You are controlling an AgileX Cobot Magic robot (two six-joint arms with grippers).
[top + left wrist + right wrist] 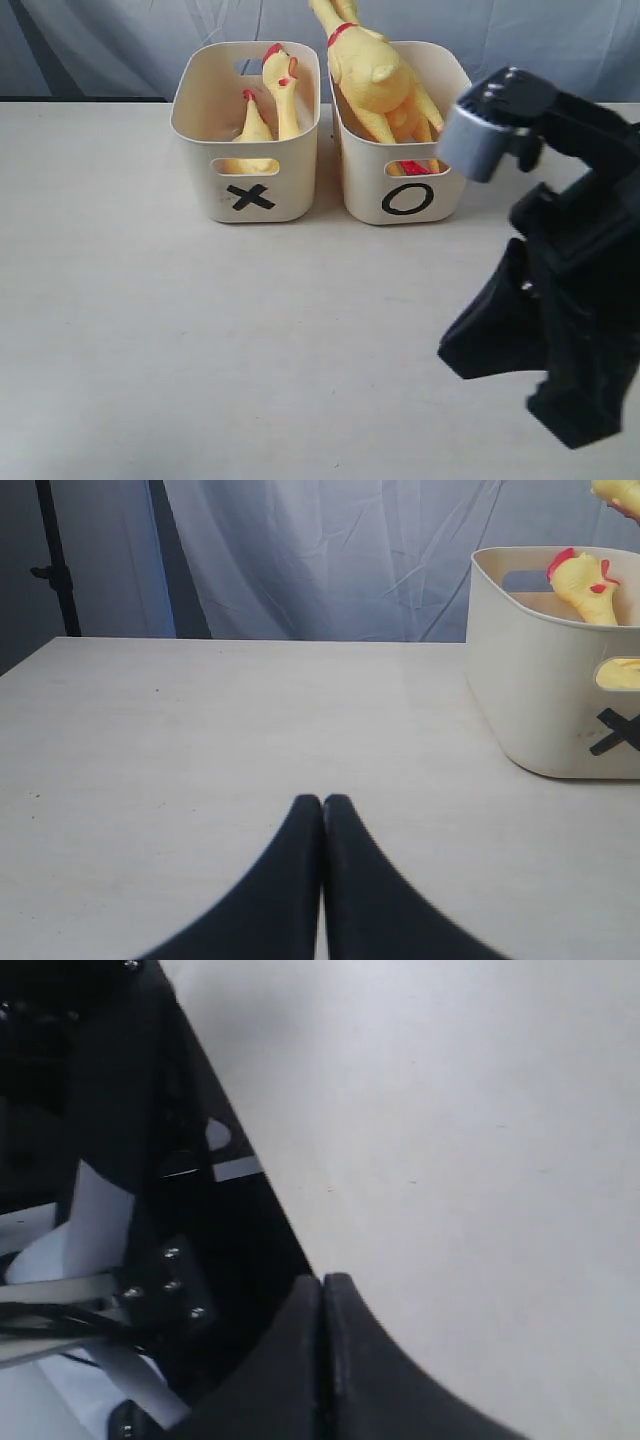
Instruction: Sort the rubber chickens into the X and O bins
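Observation:
Two cream bins stand side by side at the back of the table. The X bin [292, 185] holds two rubber chickens, a taller one [284, 92] and a smaller one [254, 124]. Large yellow chickens [375, 78] fill the O bin [362, 190] and stick out over its rim. My right arm [570, 300] hangs over the table's right front; its gripper [322, 1280] is shut and empty above the table edge. My left gripper [322, 802] is shut and empty over bare table, left of the X bin [540, 680], where a chicken's head [586, 586] shows.
A grey-blue curtain [120, 40] hangs behind the table. Beyond the table edge, the right wrist view shows dark hardware and cables [120, 1260]. A black stand [55, 560] rises behind the table's far left corner.

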